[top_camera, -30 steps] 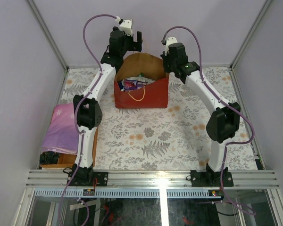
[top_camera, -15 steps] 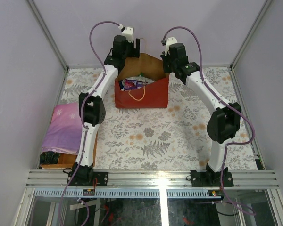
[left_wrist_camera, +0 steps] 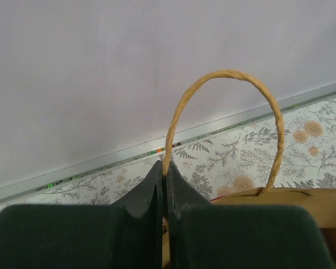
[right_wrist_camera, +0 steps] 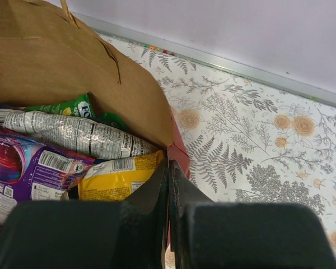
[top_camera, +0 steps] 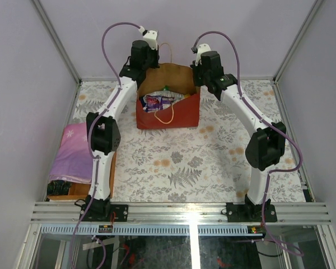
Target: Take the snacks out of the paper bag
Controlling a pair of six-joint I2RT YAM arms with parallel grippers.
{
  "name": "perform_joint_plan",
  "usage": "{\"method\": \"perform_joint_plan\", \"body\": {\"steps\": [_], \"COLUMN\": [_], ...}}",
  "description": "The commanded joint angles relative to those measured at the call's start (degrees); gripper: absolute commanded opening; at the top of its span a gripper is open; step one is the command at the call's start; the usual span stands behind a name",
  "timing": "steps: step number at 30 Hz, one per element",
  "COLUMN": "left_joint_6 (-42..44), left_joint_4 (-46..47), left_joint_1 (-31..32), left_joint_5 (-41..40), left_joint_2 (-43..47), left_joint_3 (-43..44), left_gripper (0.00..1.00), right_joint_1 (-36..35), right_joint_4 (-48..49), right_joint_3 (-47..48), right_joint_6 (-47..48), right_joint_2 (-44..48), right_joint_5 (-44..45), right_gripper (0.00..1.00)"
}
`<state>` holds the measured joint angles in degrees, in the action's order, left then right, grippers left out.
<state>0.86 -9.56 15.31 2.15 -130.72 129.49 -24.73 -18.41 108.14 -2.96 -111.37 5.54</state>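
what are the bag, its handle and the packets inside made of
Paper bag: matte brown kraft paper inside, red outside; creases and fold lines show. Handle: likely twisted paper cord, tan, with spiral ridges. Snacks: glossy plastic or foil film, judging by crinkles and glare.

The left arm [top_camera: 115,103] and right arm [top_camera: 243,109] flank the red paper bag [top_camera: 179,117]; snacks [top_camera: 157,102] lie inside.

The paper bag [top_camera: 169,117] gapes open above the snacks [top_camera: 157,102]

red paper bag [top_camera: 173,116], floral tablecloth [top_camera: 185,168], purple packet [right_wrist_camera: 22,168]
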Motion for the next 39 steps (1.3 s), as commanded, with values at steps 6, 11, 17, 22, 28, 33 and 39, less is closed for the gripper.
{"method": "perform_joint_plan", "body": {"steps": [6,11,17,22,28,33,39], "left_joint_6": [1.14,3.78,5.42,7.57,9.47,8.09,6.30], "left_joint_4": [9.56,7.65,13.36,20.54,25.59,25.92,25.16], "left_joint_1": [-0.86,-1.76,-1.66,1.26,10.14,16.87,23.56], "left_joint_5": [-7.48,-15.36,-16.83,-15.67,-20.08,-21.79,-23.54], "left_joint_2": [9.82,10.83,20.61,31.66,40.33,41.23,39.01], "left_joint_3": [0.74,2.85,-10.40,-26.79,-43.23,-49.93,-52.43], "left_gripper": [0.00,0.00,0.00,0.00,0.00,0.00,0.00], "right_joint_1": [-0.79,-1.96,-2.65,-2.61,-2.60,-2.66,-3.32], "right_joint_4": [1.14,-1.63,-1.61,1.41,17.39,29.60,45.84], "right_joint_3": [9.16,21.57,28.95,17.69,-15.88,-41.34,-66.28], "right_joint_6": [-1.37,-1.47,-2.16,-2.21,-9.00,-19.19,-31.02], "right_joint_2": [-2.08,-7.72,-11.07,-3.74,16.58,32.42,40.88], "right_joint_5": [-7.58,-11.64,-13.93,-12.74,-7.98,-3.83,-10.08], "right_gripper": [0.00,0.56,0.98,1.00,0.99,1.00,0.97]}}
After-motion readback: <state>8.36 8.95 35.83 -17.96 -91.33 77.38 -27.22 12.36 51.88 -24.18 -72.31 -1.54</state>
